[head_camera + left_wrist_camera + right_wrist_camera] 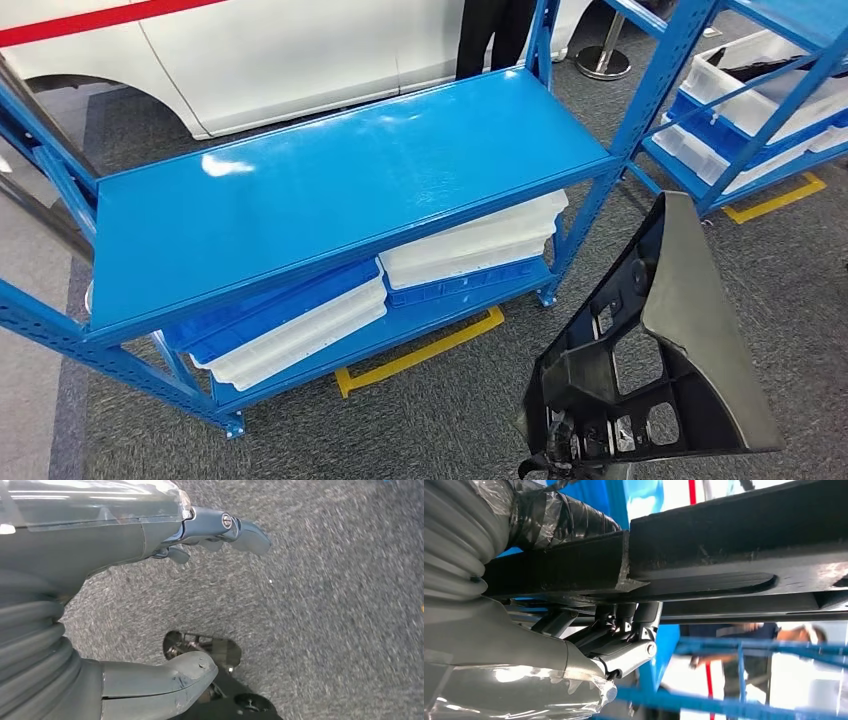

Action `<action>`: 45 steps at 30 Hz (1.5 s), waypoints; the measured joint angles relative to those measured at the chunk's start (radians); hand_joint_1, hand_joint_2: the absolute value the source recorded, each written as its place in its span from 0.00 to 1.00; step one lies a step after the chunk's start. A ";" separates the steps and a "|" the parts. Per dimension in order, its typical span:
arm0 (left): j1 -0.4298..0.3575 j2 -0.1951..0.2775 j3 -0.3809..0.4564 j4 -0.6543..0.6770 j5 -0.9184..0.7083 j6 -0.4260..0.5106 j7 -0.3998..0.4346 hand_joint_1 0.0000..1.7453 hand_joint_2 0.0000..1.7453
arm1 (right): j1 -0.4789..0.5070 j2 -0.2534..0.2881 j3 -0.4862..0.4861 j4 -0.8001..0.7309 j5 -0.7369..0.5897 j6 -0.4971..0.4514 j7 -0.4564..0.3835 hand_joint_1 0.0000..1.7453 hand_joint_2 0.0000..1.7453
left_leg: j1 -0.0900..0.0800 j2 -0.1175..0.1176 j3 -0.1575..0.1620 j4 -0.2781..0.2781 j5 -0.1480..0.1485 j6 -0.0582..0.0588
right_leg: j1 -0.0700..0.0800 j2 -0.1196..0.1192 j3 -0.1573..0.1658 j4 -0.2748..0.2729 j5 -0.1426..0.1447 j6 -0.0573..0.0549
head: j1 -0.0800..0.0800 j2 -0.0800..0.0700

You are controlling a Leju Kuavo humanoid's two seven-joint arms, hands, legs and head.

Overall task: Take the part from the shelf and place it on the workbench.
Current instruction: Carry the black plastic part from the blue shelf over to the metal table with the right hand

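- Low at the right of the head view, the right hand (619,630) is gripping the black plastic part (660,350), its dark fingers (624,617) curling up against the underside of a thick black bar of the part in the right wrist view.
- The part, a roughly triangular frame with square cut-outs and a smooth grey outer face, is standing tilted in the air over the grey carpet (450,420), its narrow tip pointing up toward the corner post of the near shelf (340,185).
- The part is hanging clear of that shelf, apart from its blue top board and in front of its right end.
- The left hand (150,605) is hanging above the carpet with nothing in it, its thumb (170,677) and fingers (245,532) standing well apart in the left wrist view.
- Blue and white trays (300,325) are lying stacked on the near shelf's lower level, under the glossy blue top board.
- Yellow floor tape (420,355) is marking the carpet at the shelf's front feet.
- A second blue rack (740,110), at the far right, is holding more white and blue trays.
- A white car body (300,50) with a red stripe is sitting behind the near shelf, and a person's dark legs (490,35) are standing beside it.
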 joint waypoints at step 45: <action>0.004 -0.003 0.001 0.000 -0.060 0.024 0.002 0.00 1.00 | 0.053 0.115 -0.173 -0.049 0.000 0.208 0.000 1.00 1.00 | 0.006 0.033 0.079 -0.243 0.123 0.040 | -0.007 -0.037 -0.155 0.292 -0.118 0.065 | 0.004 0.000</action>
